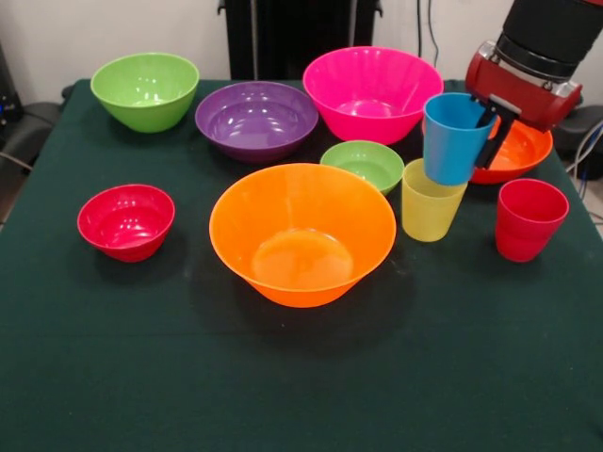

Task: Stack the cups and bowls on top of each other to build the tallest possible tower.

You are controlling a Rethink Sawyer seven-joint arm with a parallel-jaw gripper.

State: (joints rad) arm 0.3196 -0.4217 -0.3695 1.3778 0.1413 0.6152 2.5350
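Sawyer arm point(546, 47), upper right
Red-and-black wrist angled down-left; gripper point(490, 127) closed over the blue cup's point(452, 141) rim, cup lifted.

Crowded back half, open cloth in front

The table point(283, 395) lies bare across its whole 6 o'clock side, below the big orange bowl point(301, 234) at the centre. From 10 to 1 o'clock the lime bowl point(145, 89), purple bowl point(256, 120) and pink bowl point(372, 92) form a near-touching wall, with the small green bowl point(363, 165) filling the gap just behind the orange one. At 3 o'clock the blue cup point(454, 137), tilted in the gripper point(492, 132), hangs just over the yellow-green cup point(431, 204); the red-orange bowl point(518, 151) and red cup point(529, 218) close that side. At 9 o'clock the small red bowl point(126, 221) stands alone, with wide lanes around it.
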